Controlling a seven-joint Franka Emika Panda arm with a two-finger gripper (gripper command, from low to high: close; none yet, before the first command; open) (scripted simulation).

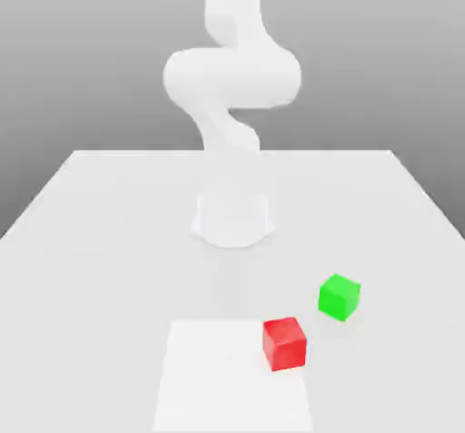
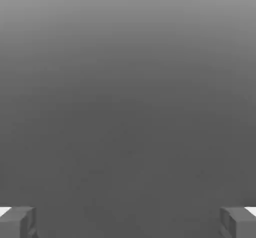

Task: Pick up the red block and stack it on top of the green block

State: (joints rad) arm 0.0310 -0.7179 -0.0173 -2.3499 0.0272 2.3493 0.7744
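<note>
Red block point(image 1: 284, 344), one, matte — lower right of the exterior view, on the right edge of a white rectangular patch point(image 1: 232, 377). Green block point(image 1: 339, 297), one, similar in size — on the counter point(image 1: 100, 277), farther right and a little higher in the frame, near the red block but apart from it. Robot arm point(image 1: 232, 77), one, white — upright at top centre, its base on the counter. Pincer point(image 2: 128, 223), one — fingers wide apart at the hand view's edges, nothing between them.
</note>
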